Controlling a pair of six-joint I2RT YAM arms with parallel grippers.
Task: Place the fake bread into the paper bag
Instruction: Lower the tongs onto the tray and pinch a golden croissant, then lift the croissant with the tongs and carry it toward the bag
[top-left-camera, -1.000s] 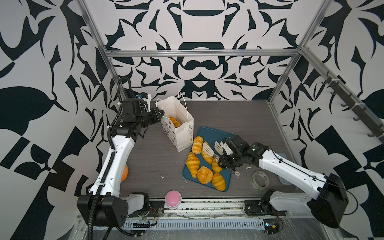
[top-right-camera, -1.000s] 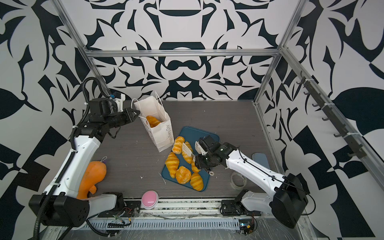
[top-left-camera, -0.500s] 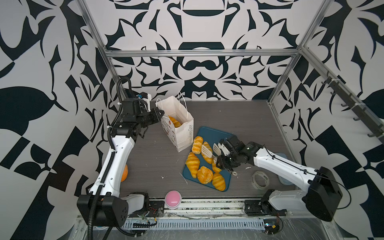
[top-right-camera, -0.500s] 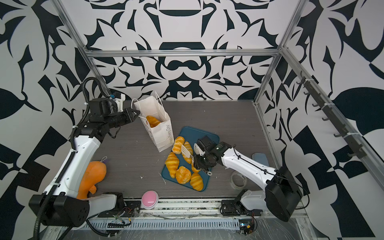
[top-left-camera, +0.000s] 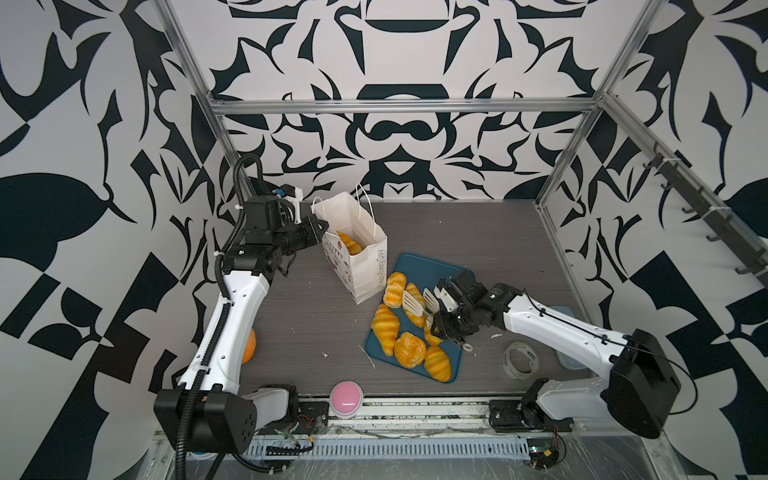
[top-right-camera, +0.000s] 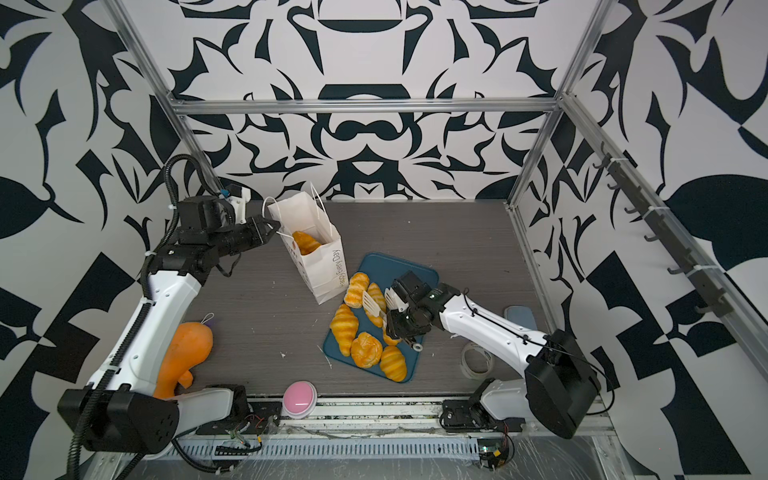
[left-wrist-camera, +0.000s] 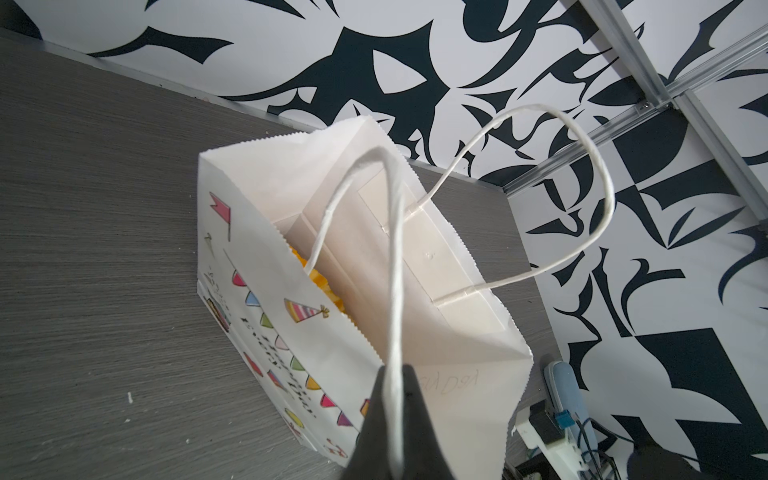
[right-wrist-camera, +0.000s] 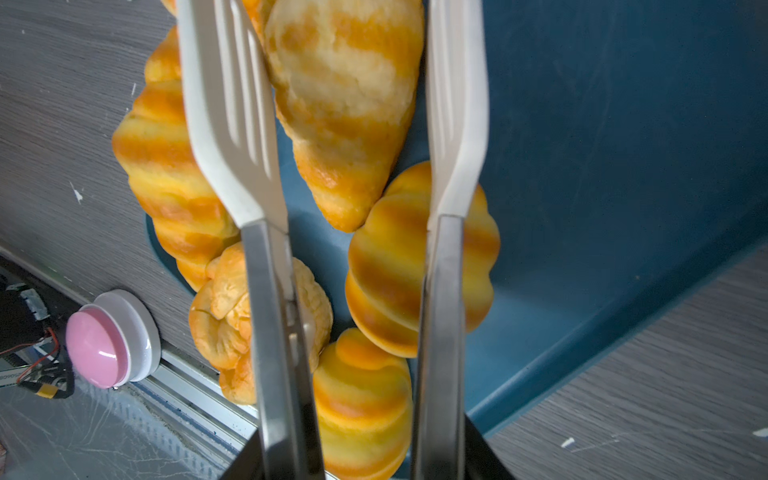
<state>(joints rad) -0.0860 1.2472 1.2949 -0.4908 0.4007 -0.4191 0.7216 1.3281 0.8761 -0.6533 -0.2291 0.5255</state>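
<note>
paper bag (top-left-camera: 368, 266): tall, white, with cord handles, party drawings and "happy every day" lettering; stands upright, mouth open, just beside the blue tray's (top-left-camera: 419, 266) far corner. one croissant (top-left-camera: 349, 245) lies inside it. fake bread on the tray: glossy golden-orange with pale stripes; four croissants, a long loaf (top-left-camera: 414, 289) and a round bun (top-left-camera: 409, 350), clustered along the tray's bag-side edge, with one overhanging croissant (top-left-camera: 385, 328).

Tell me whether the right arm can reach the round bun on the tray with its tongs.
Probably yes. The right gripper holds the tongs open over the tray, and the round bun lies uncovered right beside them; croissants crowd it, but nothing lies on top.
</note>
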